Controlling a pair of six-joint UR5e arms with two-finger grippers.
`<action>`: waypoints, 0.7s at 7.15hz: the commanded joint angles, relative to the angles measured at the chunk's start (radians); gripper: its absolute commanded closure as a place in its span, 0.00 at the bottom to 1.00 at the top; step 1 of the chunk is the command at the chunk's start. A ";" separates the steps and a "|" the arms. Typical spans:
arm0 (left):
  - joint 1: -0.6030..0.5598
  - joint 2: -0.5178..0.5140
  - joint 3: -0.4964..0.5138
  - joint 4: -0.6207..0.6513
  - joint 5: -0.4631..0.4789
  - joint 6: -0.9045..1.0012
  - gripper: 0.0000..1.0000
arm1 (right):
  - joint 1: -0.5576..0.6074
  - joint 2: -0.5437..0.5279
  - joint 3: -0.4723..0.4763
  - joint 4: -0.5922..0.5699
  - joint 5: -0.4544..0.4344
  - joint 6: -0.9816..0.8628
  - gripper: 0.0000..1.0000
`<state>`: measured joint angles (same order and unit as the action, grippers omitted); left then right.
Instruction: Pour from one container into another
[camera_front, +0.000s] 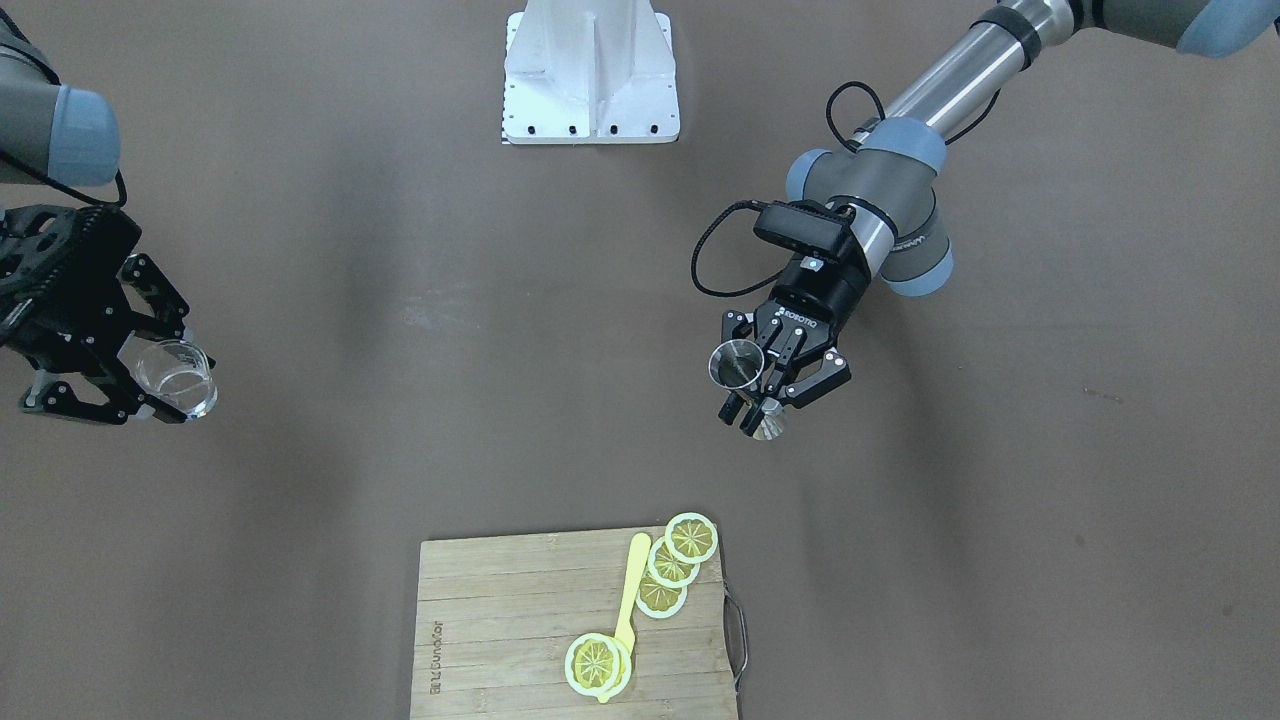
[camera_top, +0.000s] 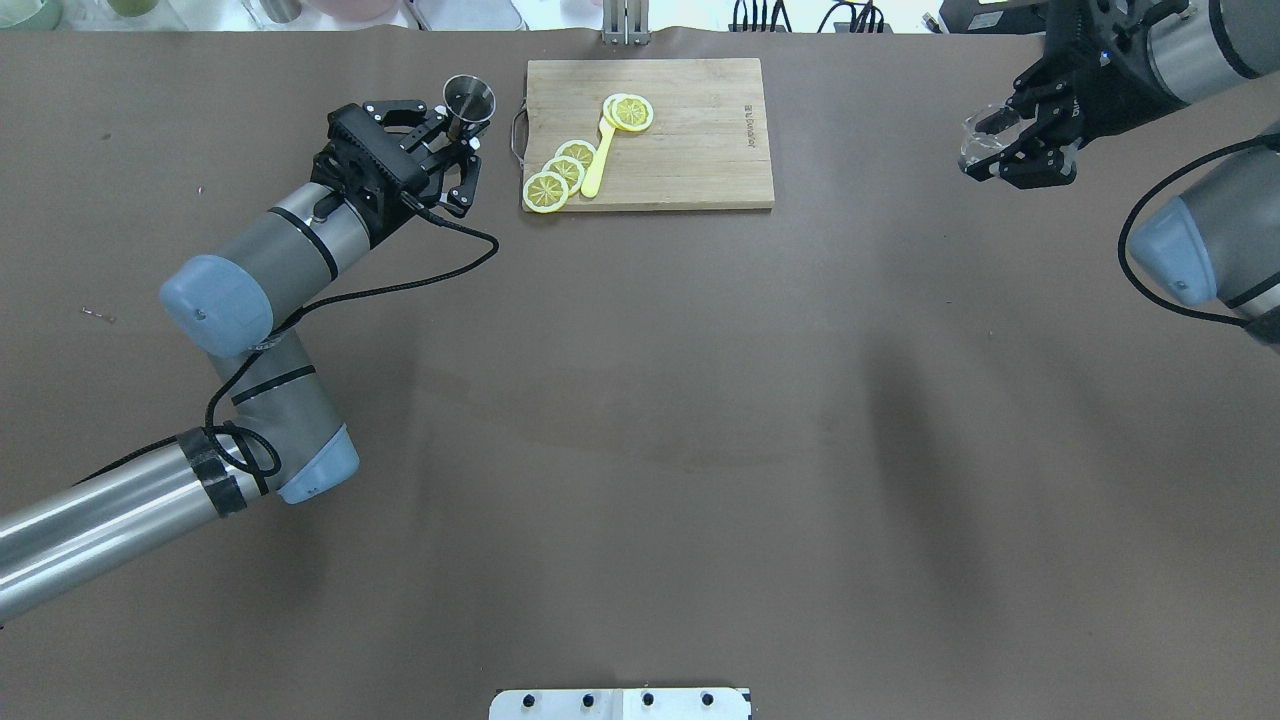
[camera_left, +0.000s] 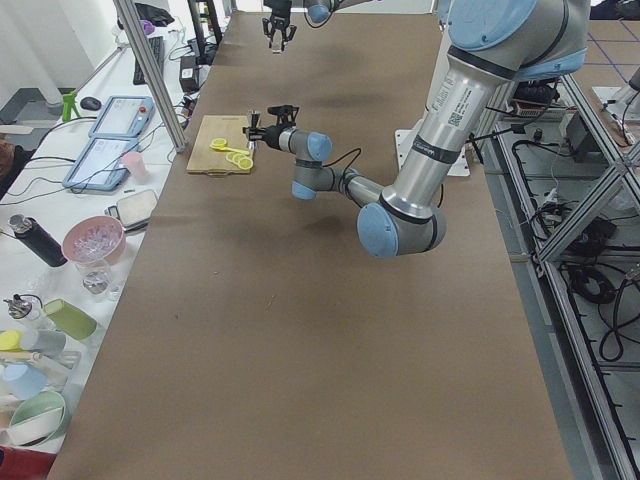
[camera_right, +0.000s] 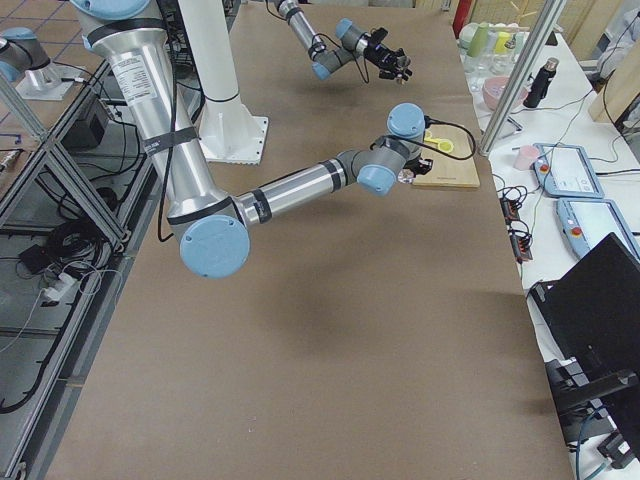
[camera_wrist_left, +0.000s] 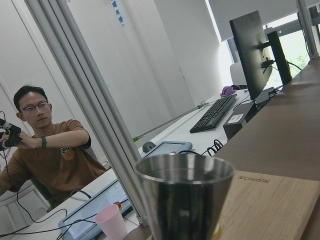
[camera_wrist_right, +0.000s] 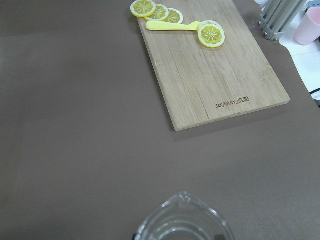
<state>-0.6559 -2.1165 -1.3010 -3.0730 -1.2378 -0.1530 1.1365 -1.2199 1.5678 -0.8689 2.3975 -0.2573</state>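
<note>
Two arms, one bamboo cutting board (camera_front: 500, 620), one clear glass (camera_front: 188, 385), one steel jigger (camera_front: 737, 362), one yellow knife (camera_front: 630, 585), five lemon slices (camera_front: 692, 537).
Right gripper (camera_front: 165, 372) is clamped around the see-through, spouted glass, well apart from the board. Left gripper (camera_front: 760, 392) is clamped on the waist of the shiny double-cone jigger, mouth up, near the board's handle end. Three slices overlap; two are stacked on the knife.
</note>
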 joint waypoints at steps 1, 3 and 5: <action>-0.025 0.018 0.002 0.017 -0.008 -0.019 1.00 | -0.001 -0.007 -0.147 0.268 0.000 0.116 1.00; -0.021 0.062 -0.020 -0.028 -0.002 -0.025 1.00 | -0.001 -0.023 -0.228 0.402 0.009 0.136 1.00; -0.025 0.116 -0.115 0.020 -0.003 -0.029 1.00 | -0.001 -0.053 -0.262 0.482 0.087 0.136 1.00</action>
<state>-0.6799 -2.0303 -1.3724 -3.0756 -1.2416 -0.1779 1.1352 -1.2551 1.3300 -0.4404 2.4413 -0.1230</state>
